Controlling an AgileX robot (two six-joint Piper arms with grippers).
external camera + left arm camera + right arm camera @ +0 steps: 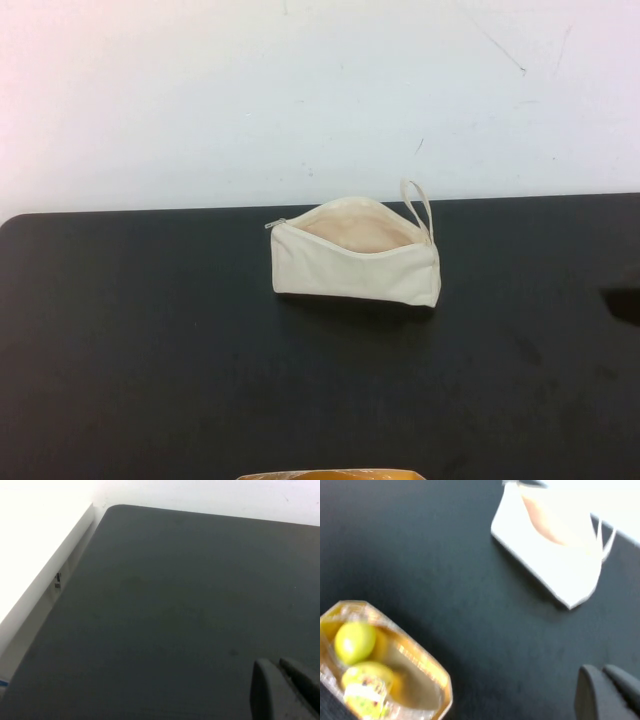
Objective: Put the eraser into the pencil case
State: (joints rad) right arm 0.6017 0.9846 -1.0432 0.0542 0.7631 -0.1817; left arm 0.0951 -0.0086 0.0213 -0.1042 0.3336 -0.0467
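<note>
The pencil case (355, 255) is a cream-white pouch lying near the back middle of the black table. Its zip is open and the peach lining shows, with the loop strap (418, 203) at its right end. It also shows in the right wrist view (555, 545), some way from my right gripper (597, 669). That gripper is shut and empty above bare table. My left gripper (275, 664) is shut and empty above the table's near left part. Of my arms, only the right gripper's tip shows in the high view. The eraser is not in view.
A clear gold-rimmed tray (420, 657) holding yellow-green round things (355, 641) stands at the table's near edge. Its top shows in the high view (330, 474). A white wall runs behind the table's back edge (150, 210).
</note>
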